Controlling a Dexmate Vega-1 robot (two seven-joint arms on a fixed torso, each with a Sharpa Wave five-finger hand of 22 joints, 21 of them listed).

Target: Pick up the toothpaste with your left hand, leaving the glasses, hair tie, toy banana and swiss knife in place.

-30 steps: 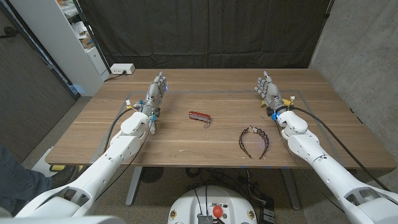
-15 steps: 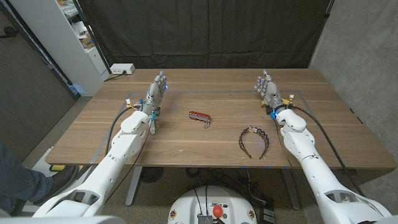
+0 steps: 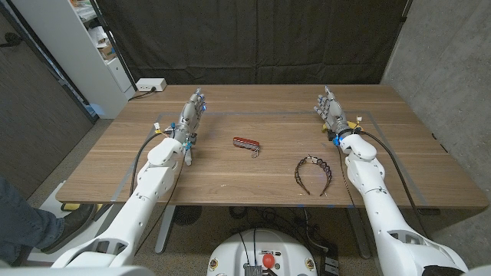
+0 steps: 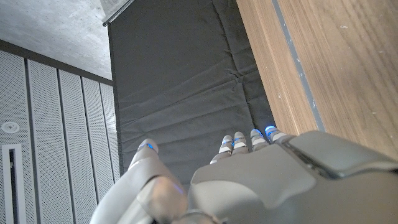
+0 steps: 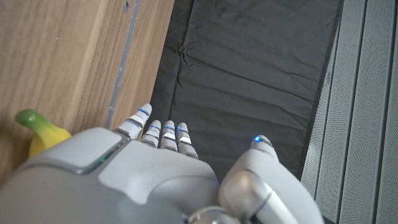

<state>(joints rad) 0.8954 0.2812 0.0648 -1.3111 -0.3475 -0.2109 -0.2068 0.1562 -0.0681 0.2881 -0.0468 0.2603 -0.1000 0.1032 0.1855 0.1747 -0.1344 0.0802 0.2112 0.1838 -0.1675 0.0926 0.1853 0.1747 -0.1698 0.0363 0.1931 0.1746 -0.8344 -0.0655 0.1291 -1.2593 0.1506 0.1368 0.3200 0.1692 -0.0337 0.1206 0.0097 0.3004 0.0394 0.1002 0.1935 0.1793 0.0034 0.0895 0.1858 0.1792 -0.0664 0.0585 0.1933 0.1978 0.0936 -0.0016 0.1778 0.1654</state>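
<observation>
I cannot make out the toothpaste on the desk. The left robot hand hovers edgewise above the desk's left side, fingers straight and apart, holding nothing, and the right robot hand hovers likewise on the right, also holding nothing. Between them lie the swiss knife and, nearer the right arm, the hair tie, while the toy banana lies just beside the right robot hand.

On the wooden table I count one swiss knife, red, near the middle of the frame. There is one hair tie, a dark open hoop, at the lower right of center. There is one toy banana, yellow with a green tip, seen in the right wrist view.
</observation>
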